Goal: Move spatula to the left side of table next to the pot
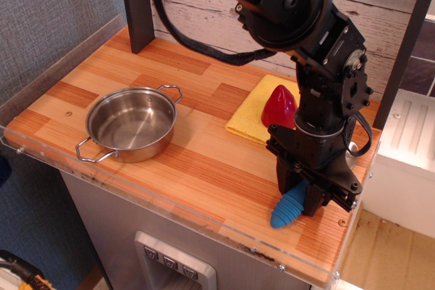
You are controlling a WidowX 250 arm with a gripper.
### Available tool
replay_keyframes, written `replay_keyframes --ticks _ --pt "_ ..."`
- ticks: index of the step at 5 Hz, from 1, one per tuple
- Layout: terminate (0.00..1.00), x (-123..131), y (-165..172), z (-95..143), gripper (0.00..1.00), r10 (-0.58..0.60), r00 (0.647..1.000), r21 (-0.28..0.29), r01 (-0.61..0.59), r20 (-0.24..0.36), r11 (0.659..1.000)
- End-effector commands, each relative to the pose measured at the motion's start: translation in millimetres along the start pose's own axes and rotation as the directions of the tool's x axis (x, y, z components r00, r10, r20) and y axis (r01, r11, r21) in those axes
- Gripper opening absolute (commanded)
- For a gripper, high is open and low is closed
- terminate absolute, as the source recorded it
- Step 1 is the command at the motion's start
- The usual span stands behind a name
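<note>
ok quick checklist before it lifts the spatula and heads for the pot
1. Gripper on the spatula: ok, the fingers straddle the blue handle low at the table.
2. Firm grasp: cannot tell, the jaws look closed in on the handle but contact is hidden.
3. Spatula head: cannot tell, it is hidden behind the arm.
4. Landing spot beside the pot: ok, bare wood shows around it on the left of the table.
5. Path leftward: ok, the red cone and yellow cloth lie behind the gripper, not between it and the pot.
6. Edge risk: not ok, the handle tip lies near the front rim.
</note>
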State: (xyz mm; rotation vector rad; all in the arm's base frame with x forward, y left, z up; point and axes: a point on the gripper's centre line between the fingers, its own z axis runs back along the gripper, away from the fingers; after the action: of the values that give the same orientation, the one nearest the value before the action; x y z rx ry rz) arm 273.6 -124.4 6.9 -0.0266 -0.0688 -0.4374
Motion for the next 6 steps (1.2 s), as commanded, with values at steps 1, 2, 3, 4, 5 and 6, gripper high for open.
replay_keyframes --ticks 1,2,3,4,5,6 --pt "0.00 -1.4 4.3 59.9 0.00 -0.086 0.987 -0.045 0.093 0.139 0.995" --pt "0.00 -16.6 44.6 107.3 0.00 0.002 0.979 -0.079 0.015 0.202 0.997" --pt "0.00 -32.0 92.6 123.3 0.00 0.144 0.975 -0.096 -0.129 0.170 0.987" --pt "0.00 -47.8 138.7 114.3 0.00 0.326 0.941 -0.033 -0.325 0.090 0.945" --pt "0.00 -65.2 186.8 93.9 0.00 0.379 0.924 0.004 -0.379 0.052 0.925" --pt "0.00 -74.2 238.6 80.4 0.00 0.302 0.953 0.051 -0.302 0.004 0.952"
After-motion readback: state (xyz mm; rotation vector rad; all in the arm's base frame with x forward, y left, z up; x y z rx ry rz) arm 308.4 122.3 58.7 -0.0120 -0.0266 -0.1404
